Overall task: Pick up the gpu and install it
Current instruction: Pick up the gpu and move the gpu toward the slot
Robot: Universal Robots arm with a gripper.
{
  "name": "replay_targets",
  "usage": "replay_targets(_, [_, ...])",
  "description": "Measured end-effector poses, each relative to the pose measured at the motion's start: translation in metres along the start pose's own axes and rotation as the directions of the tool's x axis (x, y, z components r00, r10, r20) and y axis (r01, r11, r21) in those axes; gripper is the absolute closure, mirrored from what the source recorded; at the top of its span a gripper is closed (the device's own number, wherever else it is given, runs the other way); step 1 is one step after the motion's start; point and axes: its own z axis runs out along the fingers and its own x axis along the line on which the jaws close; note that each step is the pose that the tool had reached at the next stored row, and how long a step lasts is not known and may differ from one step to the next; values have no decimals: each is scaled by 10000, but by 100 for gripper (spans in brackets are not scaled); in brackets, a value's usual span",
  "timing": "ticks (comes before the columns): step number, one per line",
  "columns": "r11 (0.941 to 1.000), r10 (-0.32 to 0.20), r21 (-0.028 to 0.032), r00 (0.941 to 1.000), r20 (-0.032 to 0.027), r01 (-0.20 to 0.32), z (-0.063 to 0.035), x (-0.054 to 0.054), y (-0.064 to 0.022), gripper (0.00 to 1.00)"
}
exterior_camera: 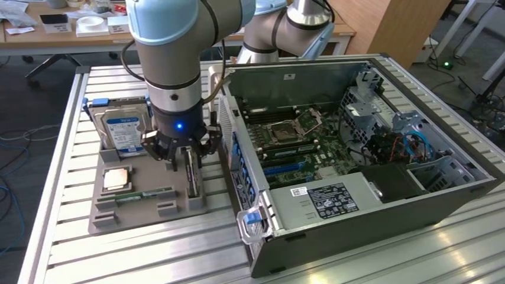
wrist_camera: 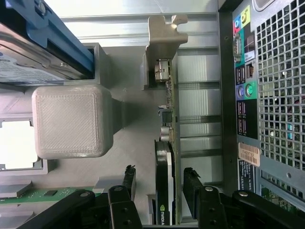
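- The slatted metal table (exterior_camera: 158,254) carries everything. The open computer case (exterior_camera: 442,195) lies on the exterior view's right, with its motherboard facing up.
- The arm (exterior_camera: 170,47) stands nearly vertical over the grey parts tray (exterior_camera: 150,222), which lies just beside the case on the exterior view's left.
- The hard drive (exterior_camera: 125,127) stands upright at the tray's far end, near the gripper. The wrist should stay square so that it passes clear of the drive.
- The gpu (exterior_camera: 191,174) stands on its long edge in a slot on the tray's right side, nearest the case. In the wrist view it runs edge-on (wrist_camera: 167,157), and its silver bracket (wrist_camera: 164,28) is at the far end.
- The gripper (exterior_camera: 188,155) is low over the card, spread wide and holding nothing. One finger is on each side of the card.
- In the wrist view the fingers (wrist_camera: 190,183) straddle the black cooler end. The card looks a little nearer one finger than the other, though the angle makes that hard to judge.
- To grip well, I would centre the card between the pads first, so that neither side pushes it over in its slot.
- The pads should meet the flat cooler face and the board back, not loose components, and should sit deep enough to stop the card swinging.
- The jaws should close slowly and evenly, since a thin board bends under a skewed squeeze.
- The small RAM stick (exterior_camera: 146,195) stands on its long edge at the tray's near end, apart from the card, and needs no attention.
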Motion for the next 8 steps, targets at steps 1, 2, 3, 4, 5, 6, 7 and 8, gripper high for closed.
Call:
replay_targets(1, [10000, 1, -1, 10000, 1, -1, 1, -3, 1, 47])
replay_targets(2, [10000, 1, -2, 10000, 1, -1, 1, -7, 2, 47])
replay_targets(3, [10000, 1, -1, 10000, 1, -1, 1, -11, 2, 47])
replay_targets(4, [10000, 0, 0, 10000, 0, 0, 1, -15, 1, 47])
replay_targets(5, [10000, 1, 0, 10000, 0, -1, 1, -18, 1, 47])
replay_targets(6, [10000, 2, 1, 10000, 0, -2, 0, -19, 1, 47])
replay_targets(7, [10000, 2, 1, 10000, -1, -2, 0, -19, 1, 47])
replay_targets(8, [10000, 1, 1, 10000, -1, -1, 0, -19, 1, 47])
